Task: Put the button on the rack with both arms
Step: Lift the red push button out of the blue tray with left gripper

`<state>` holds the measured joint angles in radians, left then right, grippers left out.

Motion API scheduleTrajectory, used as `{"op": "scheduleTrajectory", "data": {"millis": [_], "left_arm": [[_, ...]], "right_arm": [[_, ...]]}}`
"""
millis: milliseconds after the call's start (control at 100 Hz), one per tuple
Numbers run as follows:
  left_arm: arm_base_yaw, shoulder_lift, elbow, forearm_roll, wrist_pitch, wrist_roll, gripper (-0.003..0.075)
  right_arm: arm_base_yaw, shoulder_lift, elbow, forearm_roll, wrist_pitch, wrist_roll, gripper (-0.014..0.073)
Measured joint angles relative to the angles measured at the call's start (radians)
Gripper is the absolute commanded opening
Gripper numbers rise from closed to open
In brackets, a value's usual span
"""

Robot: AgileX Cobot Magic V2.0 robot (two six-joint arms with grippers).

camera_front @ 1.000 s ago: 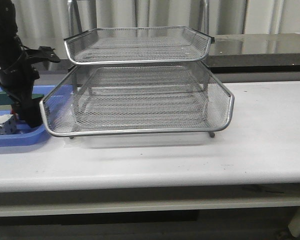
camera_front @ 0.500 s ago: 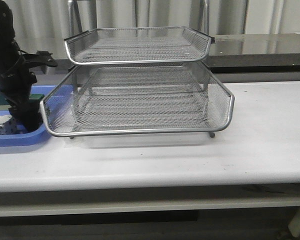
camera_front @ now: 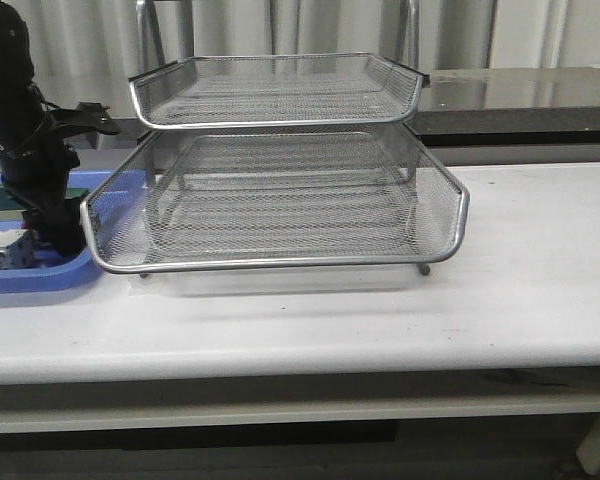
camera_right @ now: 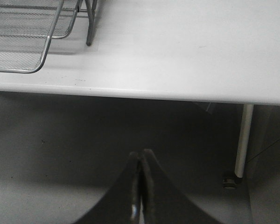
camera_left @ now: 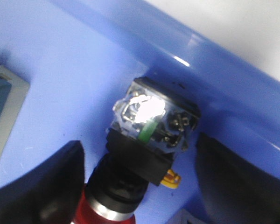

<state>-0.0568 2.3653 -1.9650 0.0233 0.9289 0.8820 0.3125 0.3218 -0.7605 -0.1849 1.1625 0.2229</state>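
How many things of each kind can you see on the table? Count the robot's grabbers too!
Rack: 1
Blue tray: 1
Button: 1
Blocks in the tray: 2, a green block and a white block
Grippers: 2, left gripper and right gripper
Total: 7

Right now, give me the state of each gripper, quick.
Left gripper: open, fingers on either side of the button in the blue tray, not touching it.
Right gripper: closed, empty, hanging higher than the table top.

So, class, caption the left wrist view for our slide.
Open left gripper straddling the button in the blue tray.
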Motion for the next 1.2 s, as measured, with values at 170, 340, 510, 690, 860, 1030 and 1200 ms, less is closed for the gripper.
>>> {"op": "scheduleTrajectory", "data": {"millis": [170,340,510,690,860,1030,1200], "left_arm": [[0.000,0.002,0.000,0.000,-0.003,0.000,0.0169],[0.000,0.002,0.000,0.000,-0.004,0.000,0.0057],[0.000,0.000,0.000,0.000,-0.004,0.000,0.0033],[0.000,-0.026,-0.007,0.000,0.011,-0.008,0.0033],[0.000,-0.084,-0.058,0.000,0.039,-0.041,0.0033],[0.000,-0.137,-0.079,0.000,0.091,-0.051,0.0033],[0.001,-0.182,-0.079,0.000,0.175,-0.052,0.0033]], "right_arm": [[0.000,0.000,0.000,0.000,0.000,0.000,-0.0070],[0.000,0.000,0.000,0.000,0.000,0.000,-0.0070],[0.000,0.000,0.000,0.000,0.000,0.000,-0.0070],[0.000,0.000,0.000,0.000,0.000,0.000,-0.0070],[0.000,0.000,0.000,0.000,0.000,0.000,-0.0070],[0.000,0.000,0.000,0.000,0.000,0.000,-0.0070],[0.000,0.000,0.000,0.000,0.000,0.000,-0.0070]]}}
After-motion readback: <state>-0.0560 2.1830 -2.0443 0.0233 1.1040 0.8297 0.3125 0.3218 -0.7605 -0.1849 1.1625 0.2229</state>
